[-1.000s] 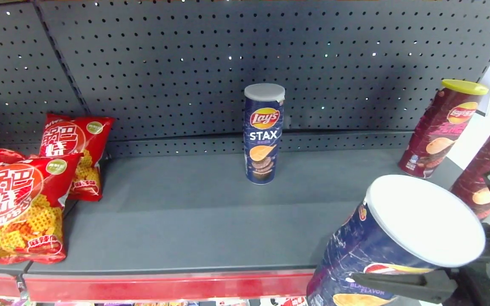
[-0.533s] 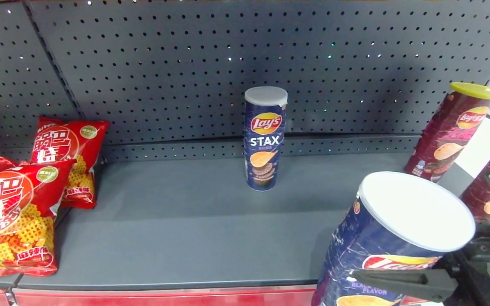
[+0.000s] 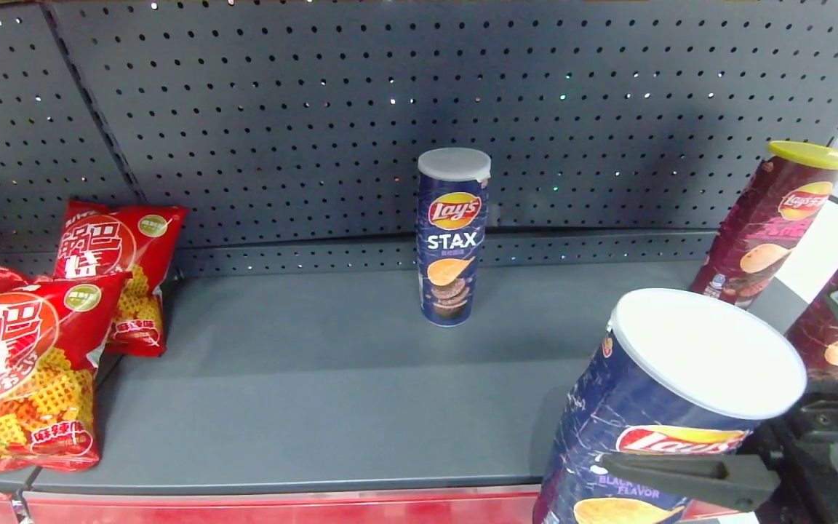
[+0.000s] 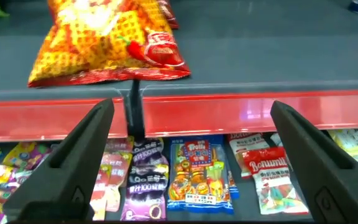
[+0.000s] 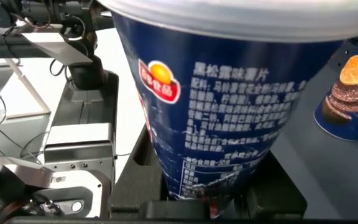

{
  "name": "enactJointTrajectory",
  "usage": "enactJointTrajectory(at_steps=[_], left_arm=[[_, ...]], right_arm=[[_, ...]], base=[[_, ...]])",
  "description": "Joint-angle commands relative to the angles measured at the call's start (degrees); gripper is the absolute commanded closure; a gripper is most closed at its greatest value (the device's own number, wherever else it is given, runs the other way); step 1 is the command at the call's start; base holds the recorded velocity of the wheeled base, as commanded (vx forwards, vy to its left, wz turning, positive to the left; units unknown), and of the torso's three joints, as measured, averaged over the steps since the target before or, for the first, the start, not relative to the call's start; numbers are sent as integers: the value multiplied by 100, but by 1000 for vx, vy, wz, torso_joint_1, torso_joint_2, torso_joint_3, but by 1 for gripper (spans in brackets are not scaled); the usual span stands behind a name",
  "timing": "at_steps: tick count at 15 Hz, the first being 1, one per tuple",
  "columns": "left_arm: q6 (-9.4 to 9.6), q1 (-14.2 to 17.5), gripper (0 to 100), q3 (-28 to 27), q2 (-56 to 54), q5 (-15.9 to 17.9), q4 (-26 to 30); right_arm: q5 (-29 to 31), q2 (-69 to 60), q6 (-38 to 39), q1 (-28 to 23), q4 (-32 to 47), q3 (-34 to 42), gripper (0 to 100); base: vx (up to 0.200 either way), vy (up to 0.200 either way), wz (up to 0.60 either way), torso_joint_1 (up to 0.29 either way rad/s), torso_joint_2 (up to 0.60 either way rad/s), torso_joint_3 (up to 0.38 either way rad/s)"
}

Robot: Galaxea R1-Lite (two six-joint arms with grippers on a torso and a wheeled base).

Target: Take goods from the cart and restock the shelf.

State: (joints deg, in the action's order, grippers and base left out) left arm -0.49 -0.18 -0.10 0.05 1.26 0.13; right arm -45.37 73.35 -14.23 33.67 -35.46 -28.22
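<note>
**Head view: blue can creeps up to the shelf edge, clamped in the right gripper**

Over the last second the whole head picture slides, with the red snack bags drifting toward the left edge. That is the camera shifting, not the goods. In the half second since, the shelf scene holds steady. Only the blue can at the lower right rises a little and moves slightly toward the frame's centre.

The right gripper is closed around the blue can's lower body, one dark finger crossing its front. The right wrist view shows the same can seated upright in the gripper. Its white lid sits above the front lip of the shelf, and its base hangs below the red price rail, so it is not yet on the deck.

A matching standing can waits at the middle back, against the pegboard. Two maroon cans stand at the right edge. Bare deck lies between the standing can and the blue can.

The left gripper hangs with its fingers spread and nothing between them, in front of the rail and the sweets packets on the tier below.

The carry looks near its end. The can probably needs more lift to clear the lip before going in beside its twin.
</note>
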Motion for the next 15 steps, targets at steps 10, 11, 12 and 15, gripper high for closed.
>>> enactJointTrajectory(at_steps=[10,11,12,15], left_arm=[[40,-1740,0,-1906,4275,771,-2536],[66,-1731,0,-1977,4891,912,-3186],[93,-1713,0,-2091,5778,1342,-4118],[910,-1274,0,-2390,7246,2819,-4874]], right_arm=[[2,30,271,-80,-13,-280,100],[2,30,280,-98,-5,-298,100],[11,13,289,-106,-5,-316,100],[11,-14,491,-106,-5,-439,100]], base=[[0,0,0,0,0,0],[0,0,0,0,0,0],[0,0,0,0,0,0],[0,0,0,0,0,0]])
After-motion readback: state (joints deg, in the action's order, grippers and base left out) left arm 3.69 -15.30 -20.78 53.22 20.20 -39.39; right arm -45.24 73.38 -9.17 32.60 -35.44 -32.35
